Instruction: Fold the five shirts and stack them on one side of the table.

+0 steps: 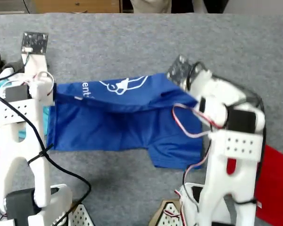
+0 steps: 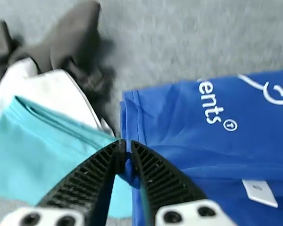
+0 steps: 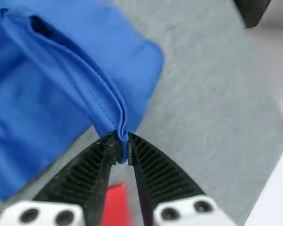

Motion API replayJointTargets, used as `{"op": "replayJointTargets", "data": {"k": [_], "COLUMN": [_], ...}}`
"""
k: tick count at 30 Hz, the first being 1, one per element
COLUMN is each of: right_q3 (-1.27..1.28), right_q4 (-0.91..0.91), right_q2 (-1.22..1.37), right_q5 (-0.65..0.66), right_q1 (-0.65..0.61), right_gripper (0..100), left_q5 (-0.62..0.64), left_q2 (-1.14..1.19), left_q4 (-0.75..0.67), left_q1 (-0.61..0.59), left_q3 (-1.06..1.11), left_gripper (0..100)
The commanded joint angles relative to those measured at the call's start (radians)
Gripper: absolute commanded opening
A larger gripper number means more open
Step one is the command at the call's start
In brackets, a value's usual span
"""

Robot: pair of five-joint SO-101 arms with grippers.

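Observation:
A blue shirt (image 1: 122, 117) with white print lies partly folded across the middle of the grey table. My left gripper (image 2: 126, 149) is shut on the blue shirt's (image 2: 212, 141) left edge, next to the stack of folded shirts. My right gripper (image 3: 122, 141) is shut on a doubled fold of the blue shirt (image 3: 52, 89) at its right end, held well above the table. In the high view the left arm (image 1: 26, 108) stands at the shirt's left edge and the right arm (image 1: 221, 122) covers its right end.
A turquoise shirt (image 2: 33, 155), a white one (image 2: 52, 89) and a dark one (image 2: 70, 37) lie stacked at the table's left side. A red shirt (image 1: 273, 183) lies at the right edge. The grey table (image 1: 132, 42) stretches bare beyond the blue shirt.

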Motion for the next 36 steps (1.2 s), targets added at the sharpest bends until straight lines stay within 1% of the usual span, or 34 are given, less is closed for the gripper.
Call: {"op": "replayJointTargets", "data": {"k": [1,3,6,13,16,21,27,31,36], "right_q3": [0.137,0.213,0.272,0.329,0.337,0.386,0.4,0.4,0.4], "right_q4": [0.006,0.006,0.078,0.21,0.245,0.299,0.311,0.316,0.358], "right_q2": [-0.14,-0.214,-0.308,-0.423,-0.429,-0.433,-0.433,-0.433,-0.433], "right_q5": [0.044,0.068,0.106,0.146,0.147,0.229,0.238,0.255,0.321], "right_q1": [0.047,0.065,0.076,0.077,0.074,0.084,0.084,0.085,0.117], "right_gripper": [0.4,0.4,0.4,0.4,0.4,0.4,0.4,0.4,0.4], "left_q5": [-0.002,-0.002,-0.003,-0.005,-0.003,-0.005,-0.005,-0.005,-0.005], "left_q2": [-0.035,-0.035,-0.036,-0.051,-0.097,-0.183,-0.229,-0.228,-0.229], "left_q4": [0.006,0.009,0.012,0.155,0.172,0.17,0.095,0.066,0.064], "left_q1": [-0.017,-0.018,-0.02,-0.04,-0.038,-0.032,-0.038,-0.038,-0.038], "left_q3": [0.038,0.071,0.117,0.135,0.164,0.255,0.361,0.381,0.382], "left_gripper": [2,2,2,2,2,2,2,2,2]}}
